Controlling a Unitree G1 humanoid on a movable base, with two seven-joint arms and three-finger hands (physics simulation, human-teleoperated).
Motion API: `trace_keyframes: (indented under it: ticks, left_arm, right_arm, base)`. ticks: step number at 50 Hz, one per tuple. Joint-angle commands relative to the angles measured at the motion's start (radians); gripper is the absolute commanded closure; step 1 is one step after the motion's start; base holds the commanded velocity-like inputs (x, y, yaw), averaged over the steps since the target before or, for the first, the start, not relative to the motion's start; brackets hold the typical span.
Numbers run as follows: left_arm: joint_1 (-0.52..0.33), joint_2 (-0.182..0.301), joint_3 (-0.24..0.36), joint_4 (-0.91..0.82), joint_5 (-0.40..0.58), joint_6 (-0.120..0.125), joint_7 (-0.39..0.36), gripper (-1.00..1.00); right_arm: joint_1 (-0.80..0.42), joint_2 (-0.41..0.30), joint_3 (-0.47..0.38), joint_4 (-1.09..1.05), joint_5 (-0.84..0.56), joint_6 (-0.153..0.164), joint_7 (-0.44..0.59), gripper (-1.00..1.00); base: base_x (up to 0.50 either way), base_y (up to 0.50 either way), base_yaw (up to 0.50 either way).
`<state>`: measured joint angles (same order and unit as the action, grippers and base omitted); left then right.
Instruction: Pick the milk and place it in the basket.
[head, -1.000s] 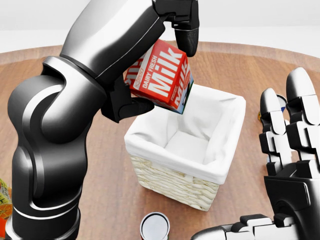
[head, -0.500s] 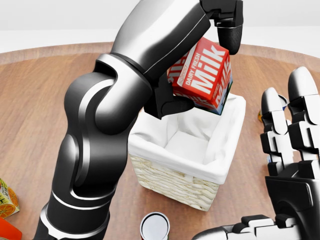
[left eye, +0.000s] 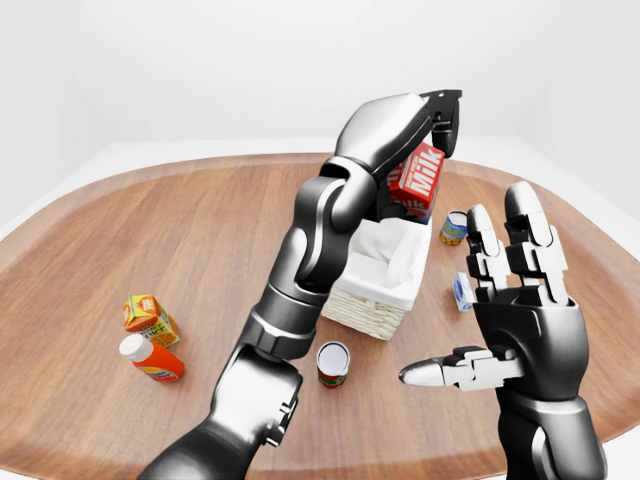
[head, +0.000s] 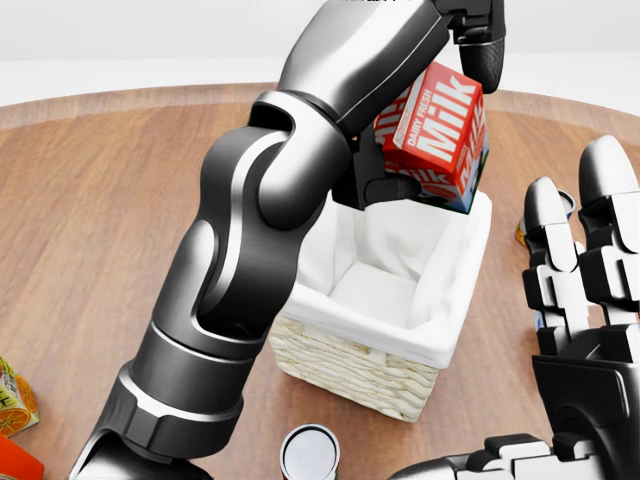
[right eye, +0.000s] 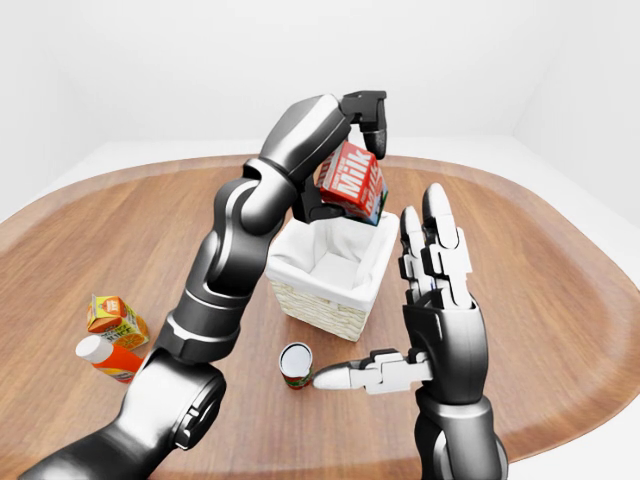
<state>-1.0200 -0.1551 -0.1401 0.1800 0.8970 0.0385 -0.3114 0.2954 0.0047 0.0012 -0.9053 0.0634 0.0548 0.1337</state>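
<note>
The left hand (head: 440, 110) grips the milk (head: 437, 138), a light, stiff carton, by opposite faces above the basket's (head: 360, 368) far rim, while the right hand (left eye: 510, 300) hangs spread, empty.

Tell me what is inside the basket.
Only a white cloth liner shows inside the basket; the milk hangs over its top-right rim in the left hand. The left arm covers the inner left part.

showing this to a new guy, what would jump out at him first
The red milk carton, held tilted in the left hand above the top-right corner of the white-lined basket at the head view's centre. Next, the right hand, fingers spread and empty, filling that view's right edge.
</note>
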Motion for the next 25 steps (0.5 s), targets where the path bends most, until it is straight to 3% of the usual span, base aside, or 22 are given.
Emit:
trace_keyframes:
  ticks: [1,6,25]
  left_arm:
    - [-0.056,0.002,0.018,0.137,-0.057,-0.033,0.125,1.00]
    - [-0.075,0.019,0.026,0.198,-0.059,-0.056,0.159,1.00]
    - [-0.101,0.086,0.053,0.308,-0.087,-0.097,0.211,1.00]
  right_arm:
    - [0.006,0.000,-0.003,0.003,0.005,-0.008,0.003,-1.00]
    - [0.006,0.001,-0.002,0.004,0.005,-0.009,0.002,-1.00]
    - [0.005,0.000,-0.004,0.003,0.005,-0.005,0.002,-1.00]
  base:
    - [0.00,0.00,0.00]
    - [0.00,0.00,0.00]
    - [0.00,0.00,0.00]
